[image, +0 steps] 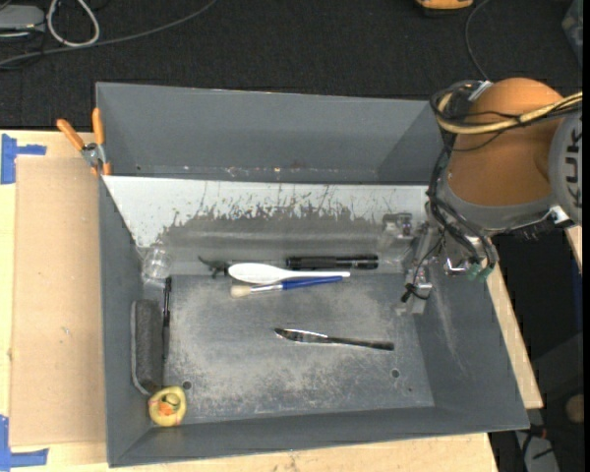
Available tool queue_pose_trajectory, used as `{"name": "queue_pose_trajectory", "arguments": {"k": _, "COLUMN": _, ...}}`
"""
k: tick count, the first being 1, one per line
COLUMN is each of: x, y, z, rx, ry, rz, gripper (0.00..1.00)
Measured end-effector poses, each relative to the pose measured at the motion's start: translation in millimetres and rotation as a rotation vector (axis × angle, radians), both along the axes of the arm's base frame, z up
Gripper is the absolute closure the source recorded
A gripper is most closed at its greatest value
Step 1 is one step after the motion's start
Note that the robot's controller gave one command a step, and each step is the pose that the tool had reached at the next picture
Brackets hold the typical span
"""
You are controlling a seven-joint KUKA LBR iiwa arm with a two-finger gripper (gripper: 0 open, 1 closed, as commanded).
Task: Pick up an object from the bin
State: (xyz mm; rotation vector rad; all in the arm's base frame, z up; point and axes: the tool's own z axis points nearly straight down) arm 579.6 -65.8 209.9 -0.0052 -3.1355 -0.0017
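The grey metal bin (275, 136) sits open. The arm (501, 155), with its round orange cover, leans in over the bin's right wall. Its gripper (416, 288) hangs low by that wall, above the right end of the bin floor. From here I cannot tell whether it is spread or closed, and I see nothing held in it.

A long dark brush-like thing (147, 347) lies along the left wall. In the middle, toward the far side, lie a white spoon (261, 272) and a blue-handled brush (295, 283), touching. A black pen (331, 262) lies just beyond them, its right end near the gripper. A thin dark utensil (334, 338) lies alone nearer the front, left of the gripper. A small yellow round thing (167, 405) sits in the near left corner.
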Motion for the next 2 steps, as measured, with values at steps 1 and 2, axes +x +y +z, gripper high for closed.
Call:
{"name": "queue_pose_trajectory", "arguments": {"k": 1, "x": 1.3, "y": 0, "z": 3, "rx": -0.001, "ry": -0.005, "rz": 0.002, "gripper": 0.00}}
{"name": "queue_pose_trajectory", "arguments": {"k": 2, "x": -3.1, "y": 44, "z": -95, "rx": 0.000, "ry": -0.008, "rz": 0.020, "gripper": 0.00}}
